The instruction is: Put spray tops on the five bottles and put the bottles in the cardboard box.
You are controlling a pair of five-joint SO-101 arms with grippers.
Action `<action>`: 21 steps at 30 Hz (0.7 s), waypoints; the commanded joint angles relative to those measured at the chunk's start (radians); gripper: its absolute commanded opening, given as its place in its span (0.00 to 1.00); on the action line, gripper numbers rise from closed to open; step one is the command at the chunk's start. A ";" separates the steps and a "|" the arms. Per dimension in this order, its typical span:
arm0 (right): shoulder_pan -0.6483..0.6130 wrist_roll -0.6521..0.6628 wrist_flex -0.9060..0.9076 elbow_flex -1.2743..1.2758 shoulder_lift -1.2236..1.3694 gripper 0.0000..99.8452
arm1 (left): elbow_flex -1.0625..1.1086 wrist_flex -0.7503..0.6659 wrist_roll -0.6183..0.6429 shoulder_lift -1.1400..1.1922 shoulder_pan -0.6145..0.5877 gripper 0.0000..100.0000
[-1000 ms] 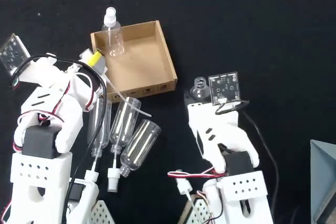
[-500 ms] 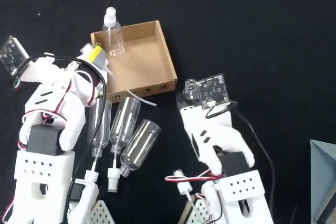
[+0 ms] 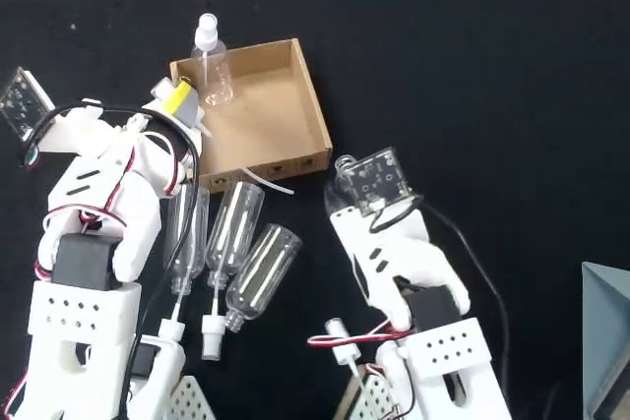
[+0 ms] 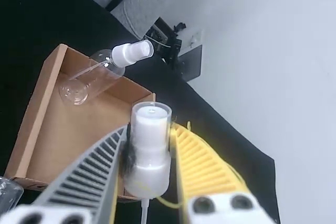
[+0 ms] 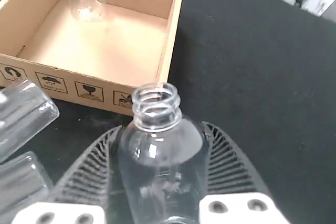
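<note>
Gripping a spray top (image 4: 149,153) and an open bottle (image 5: 157,153) beside the cardboard box (image 3: 258,125)
Left gripper (image 4: 149,132) clamps the spray top at the box's left edge; right gripper (image 5: 161,128) clasps the open bottle mid-frame, below the box's lower-right corner. A capped bottle (image 3: 211,61) stands in its upper-left corner; three bottles (image 3: 234,228) lie lower left.

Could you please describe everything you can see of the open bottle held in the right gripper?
The bottle is clear plastic, as it looks, with rounded shoulders and a threaded neck that is open and uncapped. It appears empty. The right gripper holds it with its jaws on either side of the body, neck pointing away from the wrist. It is just outside the cardboard box, near a front corner, above the black table cover. Its base is hidden.
</note>
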 commanded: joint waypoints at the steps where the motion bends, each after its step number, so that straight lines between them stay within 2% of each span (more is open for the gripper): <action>1: -0.018 0.052 -0.075 0.007 -0.035 0.08 | -0.016 -0.025 0.040 -0.023 0.008 0.03; 12: -0.071 0.064 -0.084 0.025 -0.035 0.08 | -0.015 -0.021 0.071 -0.023 0.007 0.03; 21: -0.137 0.157 -0.087 0.056 -0.035 0.08 | -0.015 -0.018 0.071 -0.023 0.007 0.03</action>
